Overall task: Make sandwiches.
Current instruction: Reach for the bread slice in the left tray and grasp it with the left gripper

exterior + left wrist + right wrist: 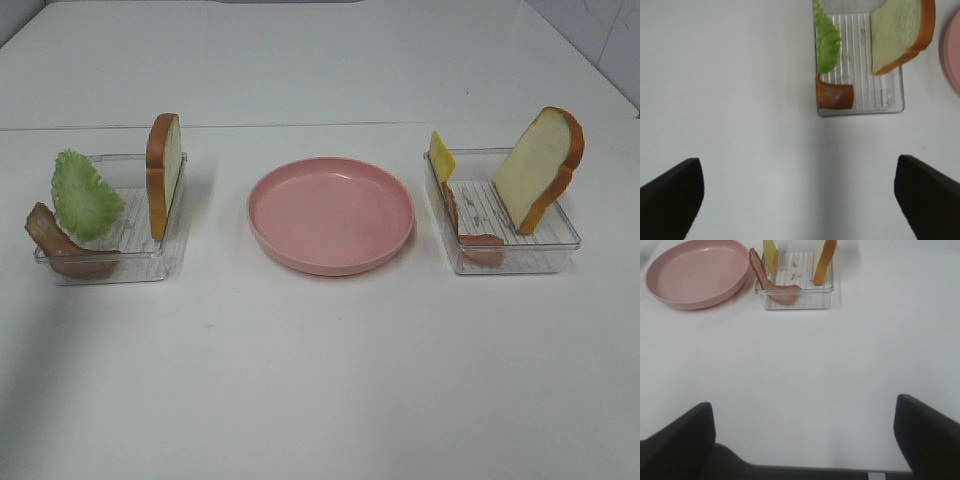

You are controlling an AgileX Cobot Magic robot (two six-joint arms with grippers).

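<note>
Opening step judged: nothing stacked yet on pink plate (pixel 330 215).

Left tray (pixel 112 272): left bread slice (pixel 165 170) upright, lettuce (pixel 85 195), bacon (pixel 55 240).

Right tray (pixel 515 262): right bread slice (pixel 540 165) leaning, cheese (pixel 441 158), ham (pixel 482 243).

Left gripper (pixel 800 195) and right gripper (pixel 805 440): fingers spread wide, empty, well apart from trays.

Next move judged: one bread slice to be gripped across thin faces, then laid flat on plate.

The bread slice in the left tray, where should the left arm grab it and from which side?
Take the bread slice by its upper crust, coming straight down from above, jaws closing on its two flat faces. It stands upright on edge along one side wall of the tray, its top well above the rim, and the lettuce sits apart from it.
</note>
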